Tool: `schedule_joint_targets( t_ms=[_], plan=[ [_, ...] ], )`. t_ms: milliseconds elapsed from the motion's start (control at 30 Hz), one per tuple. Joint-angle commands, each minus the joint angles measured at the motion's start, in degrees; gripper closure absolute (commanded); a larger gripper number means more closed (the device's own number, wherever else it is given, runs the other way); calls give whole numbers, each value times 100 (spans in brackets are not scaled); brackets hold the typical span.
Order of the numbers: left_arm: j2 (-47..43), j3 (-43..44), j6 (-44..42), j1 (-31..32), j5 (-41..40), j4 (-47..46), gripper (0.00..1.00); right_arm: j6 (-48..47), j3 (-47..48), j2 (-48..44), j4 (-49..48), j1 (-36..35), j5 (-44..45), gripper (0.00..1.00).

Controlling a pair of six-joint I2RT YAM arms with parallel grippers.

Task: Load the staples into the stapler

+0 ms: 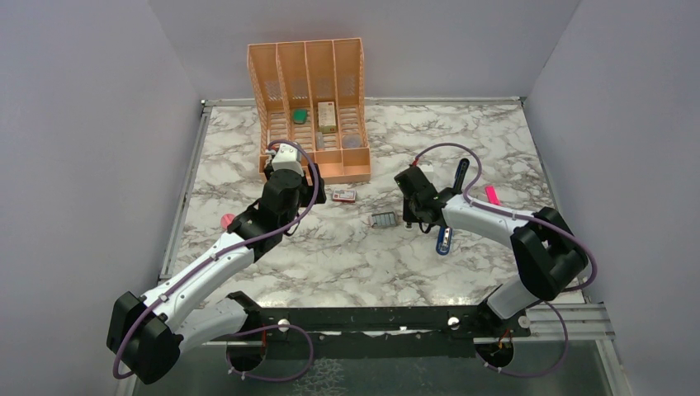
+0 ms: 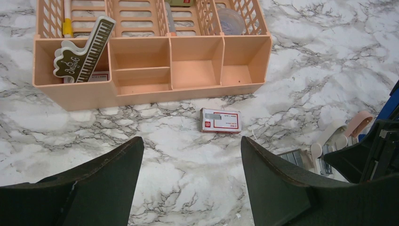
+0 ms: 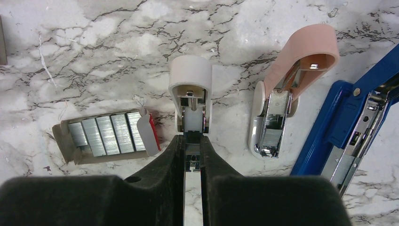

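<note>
Underneath everything, a white marble-patterned table [image 1: 347, 272] with grey veins. At its back edge, a peach plastic desk organiser [image 1: 309, 107] with four upright slots and low front trays. Just in front of that organiser, the black left gripper [image 2: 190, 143], released, jaws spread wide over bare marble. Right of centre, the black right gripper [image 3: 192, 143], clenched to a thin slit on the metal tail of a small white round-capped stapler-like piece [image 3: 190, 77]. Farthest right in the right wrist view, the slim blue stapler [image 3: 324, 122], hinged open on the table, silver metal channel exposed, untouched. Between blue stapler and white piece, a pinkish-tan round-capped piece [image 3: 303, 52]. Just left of the right gripper, the grey tray of metallic staple strips [image 3: 106, 136], flat on the marble. Near the organiser's front, well apart from the tray, the red-and-white cardboard sleeve [image 2: 220, 120].
</note>
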State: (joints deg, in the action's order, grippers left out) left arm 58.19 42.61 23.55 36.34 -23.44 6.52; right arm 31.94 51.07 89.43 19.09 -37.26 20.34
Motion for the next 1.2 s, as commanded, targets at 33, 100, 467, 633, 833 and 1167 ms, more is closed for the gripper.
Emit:
schedule_joint_targets(
  t_ms=[33, 100, 467, 633, 833, 1167],
  plan=[
    [-5, -38, 44, -23, -28, -81, 23, 49, 50, 114, -33, 33, -60, 84],
    [-9, -42, 44, -22, -27, -81, 23, 49, 47, 125, -25, 34, -56, 84],
    [9, -41, 39, -23, -28, -81, 23, 62, 25, 140, 11, 34, -153, 84],
    [13, -29, 36, -26, -24, -81, 23, 75, 69, -26, 97, 31, -24, 84],
    [11, -24, 36, -22, -29, -81, 23, 62, 156, -246, 130, 33, 74, 83],
    [11, -33, 36, -26, -29, -81, 23, 49, 110, -65, 41, 31, -90, 83]
  ],
)
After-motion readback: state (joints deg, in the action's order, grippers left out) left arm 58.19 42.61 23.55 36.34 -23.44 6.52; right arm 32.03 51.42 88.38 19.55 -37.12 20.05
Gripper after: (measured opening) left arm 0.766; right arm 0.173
